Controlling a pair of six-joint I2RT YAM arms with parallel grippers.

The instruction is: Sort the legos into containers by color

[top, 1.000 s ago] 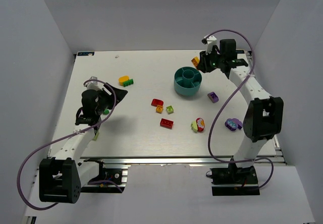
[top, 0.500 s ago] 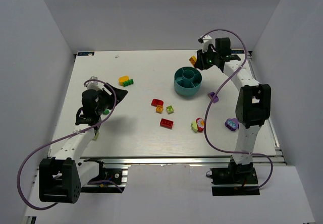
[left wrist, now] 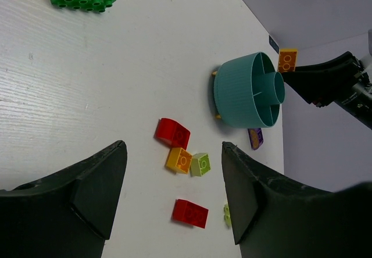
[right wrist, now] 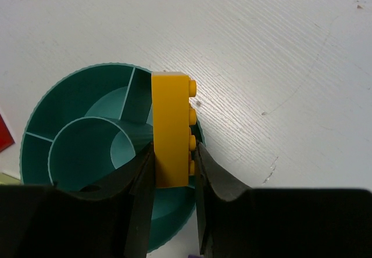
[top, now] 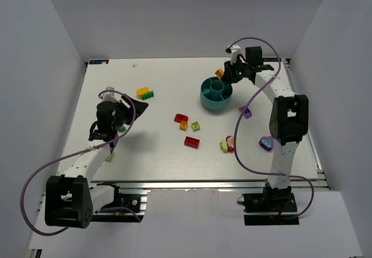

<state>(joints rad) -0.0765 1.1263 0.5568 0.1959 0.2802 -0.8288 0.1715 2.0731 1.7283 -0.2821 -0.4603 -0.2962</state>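
My right tool point(right wrist: 172, 156), pinching an orange brick point(right wrist: 171, 113), has swung left from beside the bowl point(right wrist: 87, 92) to above its rim compartments, so drop looks next. Left tool point(top: 120, 119) spread, empty, above desk point(top: 157, 150).

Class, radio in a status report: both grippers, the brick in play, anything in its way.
Right gripper shut on orange-yellow brick, held over teal bowl rim. Left gripper open, empty. Nothing seen blocking the drop.

A brick point(right wrist: 170, 131) in the right tool point(right wrist: 172, 166) hangs above the bowl's point(right wrist: 75, 101) far rim.
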